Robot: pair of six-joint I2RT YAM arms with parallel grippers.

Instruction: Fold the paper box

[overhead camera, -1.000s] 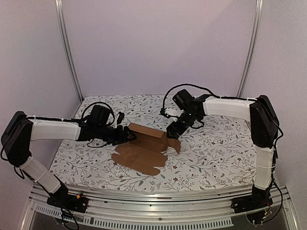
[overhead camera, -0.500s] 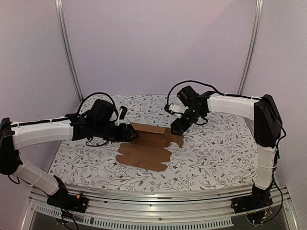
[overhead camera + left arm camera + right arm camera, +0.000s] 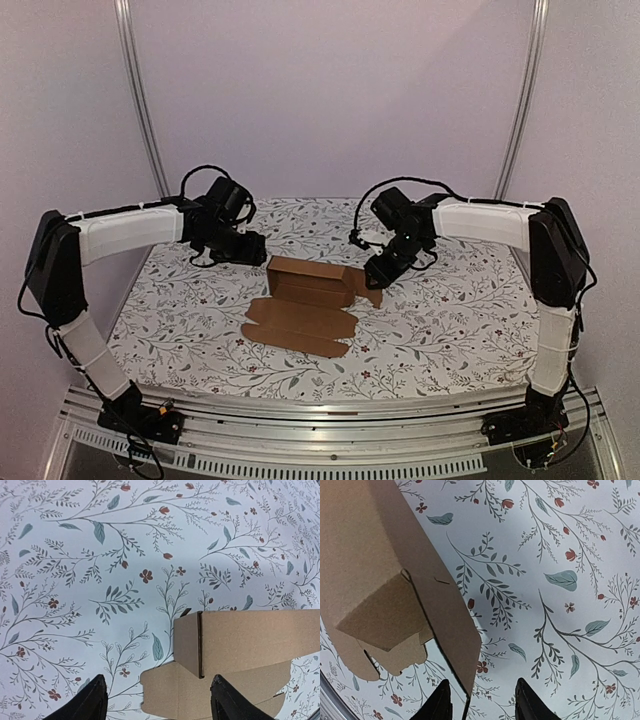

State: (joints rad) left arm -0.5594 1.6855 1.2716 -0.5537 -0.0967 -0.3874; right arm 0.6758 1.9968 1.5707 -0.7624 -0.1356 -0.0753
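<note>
Tucking in the end flap (image 3: 451,625) looks like the step in hand. The right gripper (image 3: 374,278) has its jaws apart astride that flap's edge, so it should pinch squarely and fold along the crease. The left gripper (image 3: 258,255) hangs spread and empty by the other end. The paper box (image 3: 305,290) sits half-formed mid-table (image 3: 450,320). No print or labels on it.

Plain brown paper box (image 3: 303,297), half-folded: oblong body raised, flat flap panel spread on its near side.
</note>
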